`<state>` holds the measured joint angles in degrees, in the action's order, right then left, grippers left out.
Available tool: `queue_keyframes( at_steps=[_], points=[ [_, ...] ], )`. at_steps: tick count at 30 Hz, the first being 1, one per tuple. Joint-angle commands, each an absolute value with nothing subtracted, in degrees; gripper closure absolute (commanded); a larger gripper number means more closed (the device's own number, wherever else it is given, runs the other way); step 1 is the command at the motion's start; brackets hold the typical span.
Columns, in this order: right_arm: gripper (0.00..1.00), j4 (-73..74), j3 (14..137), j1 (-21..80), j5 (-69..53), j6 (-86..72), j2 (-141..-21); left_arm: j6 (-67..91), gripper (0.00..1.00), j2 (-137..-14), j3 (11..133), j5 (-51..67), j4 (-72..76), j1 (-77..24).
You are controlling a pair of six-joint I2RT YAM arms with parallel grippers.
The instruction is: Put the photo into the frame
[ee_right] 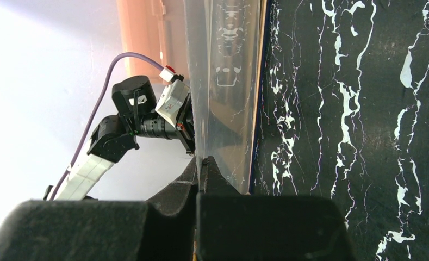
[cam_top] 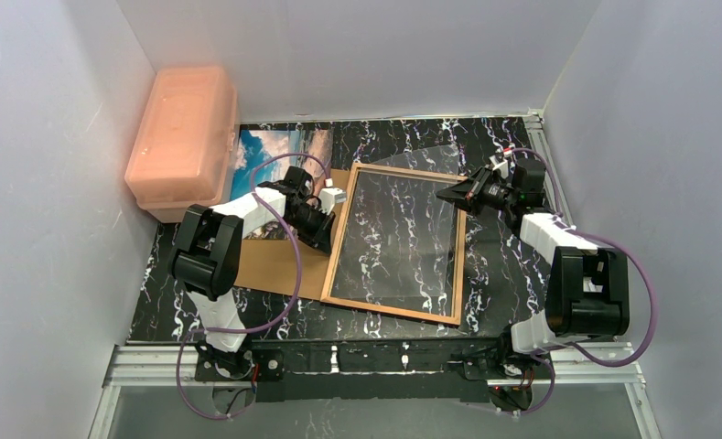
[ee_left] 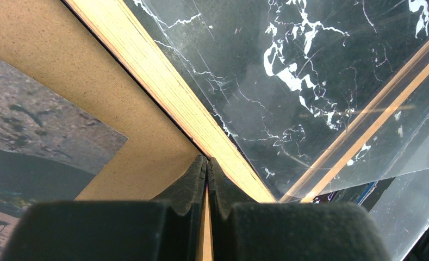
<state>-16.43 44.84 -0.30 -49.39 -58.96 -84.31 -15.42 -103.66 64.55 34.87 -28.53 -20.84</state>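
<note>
The frame [cam_top: 393, 309] lies on the black marble table with its wood-brown rear edges up. The photo [cam_top: 270, 151], blue sky showing, lies to its left on the brown backing board [cam_top: 270, 265], partly under my left arm. My left gripper [cam_top: 325, 229] is shut with nothing between its fingers. Its tips [ee_left: 207, 160] touch the frame's left wooden edge [ee_left: 163, 70], with the photo [ee_left: 32, 130] off to the left. My right gripper [cam_top: 444, 194] is shut on the clear pane [ee_right: 223, 81] at the frame's far right corner. The pane passes between its fingertips [ee_right: 203, 160] and stands tilted up from the frame.
A pink plastic box [cam_top: 183, 137] stands at the back left against the wall. White walls close in both sides and the back. The marble tabletop [cam_top: 503, 274] shows to the right of the frame. My left arm [ee_right: 136, 119] shows beyond the pane in the right wrist view.
</note>
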Motion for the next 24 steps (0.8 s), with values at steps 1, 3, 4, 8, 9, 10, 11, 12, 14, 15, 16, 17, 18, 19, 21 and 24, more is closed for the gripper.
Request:
queue_keyframes(
  at_steps=[1, 3, 4, 8, 9, 10, 11, 12, 14, 15, 16, 17, 18, 19, 21, 24],
  points=[
    [0.99, -19.75, 47.7, -0.15, -51.29, -59.9, -84.84, -16.07, 1.0, -103.77, 65.19, 35.33, -29.27, -21.35],
    [0.99, -19.98, 47.77, -0.15, -51.25, -60.01, -85.13, -16.02, 1.0, -103.8, 65.21, 35.33, -29.27, -21.27],
    [0.99, -20.14, 47.81, -0.16, -51.29, -60.07, -85.23, -16.08, 1.0, -103.73, 65.21, 35.33, -29.27, -21.27],
    [0.99, -20.61, 47.81, -0.15, -51.22, -60.28, -85.67, -16.17, 1.0, -103.59, 65.15, 35.34, -29.31, -21.35],
    [0.99, -20.71, 47.81, -0.11, -51.24, -60.29, -85.77, -16.13, 1.0, -103.6, 65.16, 35.27, -29.27, -21.38],
    [0.99, -20.82, 47.77, -0.11, -51.14, -60.29, -85.78, -16.17, 1.0, -103.48, 65.19, 35.26, -29.28, -21.37],
    [0.99, -20.93, 47.73, -0.16, -51.09, -60.34, -85.9, -16.25, 1.0, -103.5, 65.21, 35.25, -29.28, -21.36],
    [0.99, -21.11, 47.65, -0.17, -51.07, -60.38, -85.93, -16.26, 1.0, -103.53, 65.16, 35.24, -29.27, -21.36],
    [0.99, -21.33, 47.4, -0.16, -51.08, -60.42, -85.97, -16.26, 1.0, -103.49, 65.14, 35.24, -29.31, -21.38],
    [0.99, -21.43, 47.26, 1.02, -51.13, -60.51, -86.08, -16.3, 1.0, -103.51, 65.13, 35.26, -29.32, -21.38],
    [0.99, -21.54, 47.14, 1.34, -51.08, -60.54, -86.12, -16.3, 1.0, -103.5, 65.11, 35.29, -29.32, -21.4],
    [0.99, -21.86, 47.05, 1.44, -51.1, -60.81, -86.16, -16.3, 1.0, -103.53, 65.11, 35.29, -29.27, -21.36],
    [0.99, -22.3, 46.98, 1.49, -51.15, -61.08, -86.2, -16.34, 1.0, -103.57, 65.08, 35.25, -29.33, -21.36],
    [0.99, -22.74, 46.99, 1.57, -51.14, -61.28, -86.2, -16.35, 1.0, -103.55, 65.12, 35.29, -29.29, -21.4],
    [0.99, -23.23, 47.15, 1.67, -51.22, -61.83, -86.2, -16.34, 1.0, -103.7, 65.08, 35.32, -29.27, -21.43],
    [0.99, -23.98, 47.44, 1.84, -51.43, -62.42, -86.03, -16.28, 1.0, -103.68, 65.25, 35.41, -29.34, -21.4]
  ],
)
